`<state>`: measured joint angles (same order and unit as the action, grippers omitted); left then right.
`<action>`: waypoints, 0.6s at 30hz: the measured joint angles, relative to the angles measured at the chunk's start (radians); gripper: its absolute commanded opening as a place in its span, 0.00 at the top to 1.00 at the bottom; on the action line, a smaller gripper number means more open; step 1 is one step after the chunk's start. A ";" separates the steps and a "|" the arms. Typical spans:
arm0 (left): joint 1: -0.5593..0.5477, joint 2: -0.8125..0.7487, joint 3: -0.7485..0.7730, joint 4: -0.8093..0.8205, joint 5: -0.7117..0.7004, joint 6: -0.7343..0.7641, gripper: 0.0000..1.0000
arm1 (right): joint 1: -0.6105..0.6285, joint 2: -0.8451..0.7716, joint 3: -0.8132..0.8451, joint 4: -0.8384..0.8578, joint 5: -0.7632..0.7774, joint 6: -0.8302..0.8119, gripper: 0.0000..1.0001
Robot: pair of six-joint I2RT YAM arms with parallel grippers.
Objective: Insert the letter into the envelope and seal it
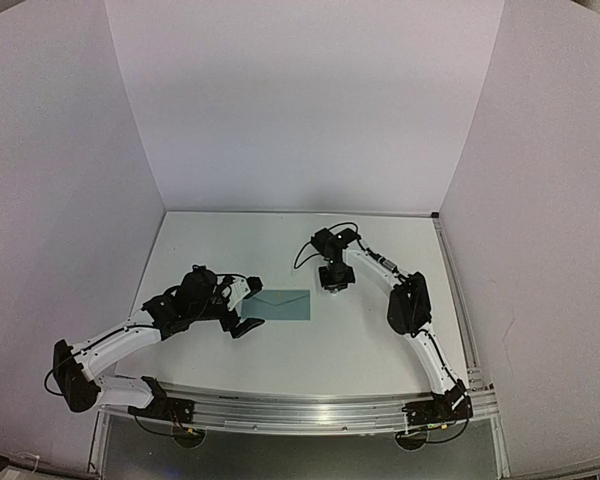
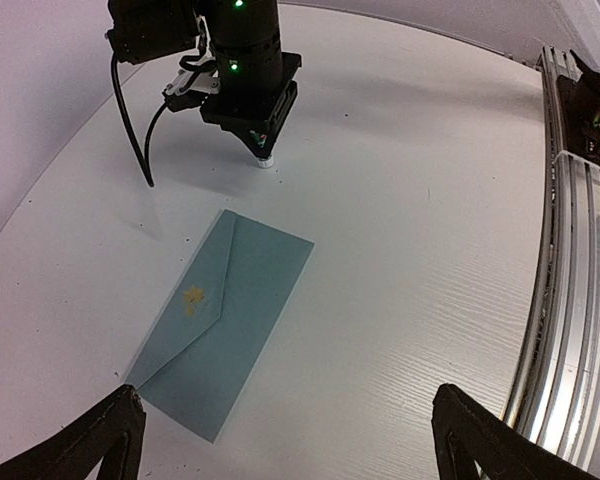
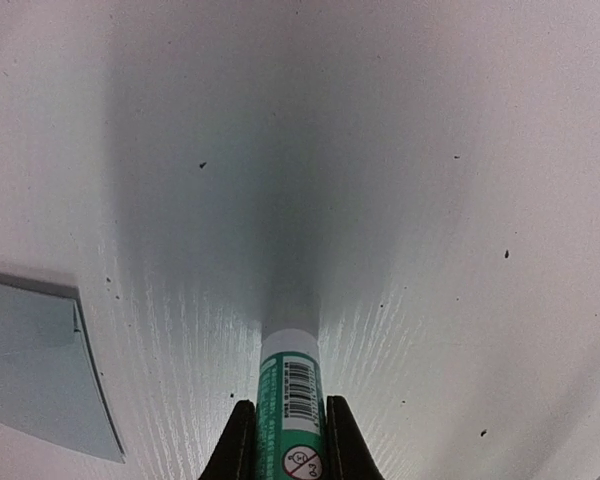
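Envelope (image 1: 282,305) flat on bench (image 1: 380,250), centre, between the two arms. Flap folded down, yellowish smear (image 2: 193,298) at its tip. Letter not in view, can't tell if it's inside.

Thin paper, so likely light and floppy, slides easily on the smooth top, creases if pinched hard. I wouldn't grab mid-sheet. Pin a short edge or press along the flap.

Left arm (image 1: 120,340) low, reaching in from the left; left jaws spread wide and empty, just short of the envelope's left end.

Right arm (image 1: 410,305) arched over from the right; right jaws clenched on a green glue stick (image 3: 290,385) pointing straight down, tip at or just above the bench, beside the envelope's right end.
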<state>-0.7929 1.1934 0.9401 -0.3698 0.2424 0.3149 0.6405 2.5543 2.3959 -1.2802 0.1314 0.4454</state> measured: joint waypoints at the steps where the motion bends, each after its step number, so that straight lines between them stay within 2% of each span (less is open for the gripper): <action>1: 0.000 0.000 0.000 0.000 0.000 0.000 0.00 | -0.001 0.001 0.000 -0.001 0.000 0.000 1.00; 6: 0.000 0.000 0.000 0.000 0.000 0.001 0.00 | -0.001 0.008 0.000 0.000 0.002 0.000 0.94; 9: 0.000 0.000 0.000 0.000 0.000 0.002 0.00 | -0.001 0.008 0.000 0.000 0.005 0.000 0.87; 18: 0.000 0.000 0.000 0.000 -0.001 0.003 0.00 | -0.001 0.010 -0.003 0.008 -0.002 -0.005 0.59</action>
<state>-0.7929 1.1934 0.9398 -0.3695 0.2417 0.3174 0.6399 2.5638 2.3932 -1.2723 0.1299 0.4407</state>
